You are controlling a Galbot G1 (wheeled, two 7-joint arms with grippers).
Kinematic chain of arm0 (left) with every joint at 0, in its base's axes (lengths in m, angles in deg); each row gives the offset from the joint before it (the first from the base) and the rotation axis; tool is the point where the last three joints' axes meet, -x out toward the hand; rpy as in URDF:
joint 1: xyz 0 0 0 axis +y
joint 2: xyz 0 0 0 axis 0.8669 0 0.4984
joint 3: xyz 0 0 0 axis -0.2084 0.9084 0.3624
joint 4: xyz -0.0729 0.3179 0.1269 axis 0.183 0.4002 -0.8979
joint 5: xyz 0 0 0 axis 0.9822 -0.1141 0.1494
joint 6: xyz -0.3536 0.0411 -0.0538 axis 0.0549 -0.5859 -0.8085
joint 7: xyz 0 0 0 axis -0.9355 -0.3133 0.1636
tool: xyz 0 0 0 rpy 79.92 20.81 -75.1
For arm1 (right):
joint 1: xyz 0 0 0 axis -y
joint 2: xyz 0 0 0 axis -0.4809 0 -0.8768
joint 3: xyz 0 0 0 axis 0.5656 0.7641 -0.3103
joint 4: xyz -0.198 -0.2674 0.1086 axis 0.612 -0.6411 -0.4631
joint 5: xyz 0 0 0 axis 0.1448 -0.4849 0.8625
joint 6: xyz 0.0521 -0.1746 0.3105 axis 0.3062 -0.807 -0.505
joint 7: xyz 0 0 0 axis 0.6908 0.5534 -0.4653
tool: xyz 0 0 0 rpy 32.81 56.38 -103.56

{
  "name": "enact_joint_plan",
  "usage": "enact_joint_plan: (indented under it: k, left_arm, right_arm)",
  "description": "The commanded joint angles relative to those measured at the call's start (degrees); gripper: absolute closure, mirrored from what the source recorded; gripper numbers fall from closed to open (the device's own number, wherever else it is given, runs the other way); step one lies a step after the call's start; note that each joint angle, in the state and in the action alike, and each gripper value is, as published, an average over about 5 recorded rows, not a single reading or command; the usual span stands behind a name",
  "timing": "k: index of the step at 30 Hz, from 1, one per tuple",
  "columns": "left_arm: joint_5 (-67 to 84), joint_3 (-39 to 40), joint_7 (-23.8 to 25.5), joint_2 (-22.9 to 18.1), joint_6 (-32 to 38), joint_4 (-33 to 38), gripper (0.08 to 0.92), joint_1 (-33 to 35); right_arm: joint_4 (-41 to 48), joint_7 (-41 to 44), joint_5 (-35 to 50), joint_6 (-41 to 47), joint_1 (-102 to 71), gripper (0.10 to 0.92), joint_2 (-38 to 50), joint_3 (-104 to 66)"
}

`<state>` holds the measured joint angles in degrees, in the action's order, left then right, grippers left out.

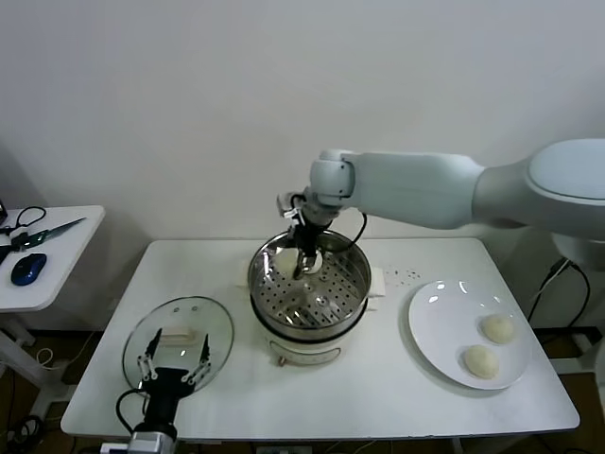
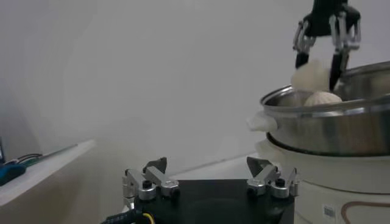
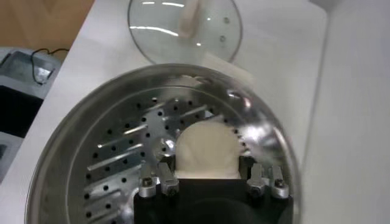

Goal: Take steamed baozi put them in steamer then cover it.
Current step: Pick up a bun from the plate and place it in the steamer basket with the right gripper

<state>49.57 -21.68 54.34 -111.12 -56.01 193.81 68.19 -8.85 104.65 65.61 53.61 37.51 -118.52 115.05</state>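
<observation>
My right gripper (image 1: 304, 257) hangs over the back left of the steamer (image 1: 312, 312), shut on a cream-white baozi (image 3: 207, 149). In the left wrist view the held baozi (image 2: 308, 76) is just above the steel rim, with another baozi (image 2: 323, 97) lying in the pot below it. Two more baozi (image 1: 498, 328) (image 1: 480, 360) rest on the white plate (image 1: 444, 322) at the right. The glass cover (image 1: 180, 336) with its cream handle lies flat on the table at the left. My left gripper (image 1: 173, 359) waits open at the cover's near edge, holding nothing.
A side table (image 1: 57, 251) at the far left carries scissors and a blue mouse. The steamer's white base (image 1: 302, 352) has side handles sticking out. The white wall stands close behind the table.
</observation>
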Motion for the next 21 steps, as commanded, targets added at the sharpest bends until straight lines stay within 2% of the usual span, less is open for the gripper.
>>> enact_joint_plan:
  k: [1, 8, 16, 21]
  left_arm:
    - [0.2, -0.4, 0.0, 0.3, -0.1, -0.2, 0.177, -0.6]
    - [0.3, -0.4, 0.0, 0.3, -0.4, -0.4, 0.177, -1.3]
    - [0.6, -0.3, 0.0, 0.2, -1.1, -0.4, 0.177, -2.3]
    - [0.6, -0.4, 0.0, 0.3, -1.1, -0.5, 0.177, -2.3]
  right_arm:
    - [1.3, -0.9, -0.7, 0.3, -4.6, 0.364, -3.3, 0.6]
    - [2.1, -1.4, -1.5, 0.4, -5.5, 0.355, -3.4, 0.1]
    - [1.5, -1.5, -1.9, 0.6, -4.8, 0.212, -1.8, -1.1]
    - [-2.7, 0.2, -2.4, 0.0, -1.5, 0.203, 3.5, -1.9]
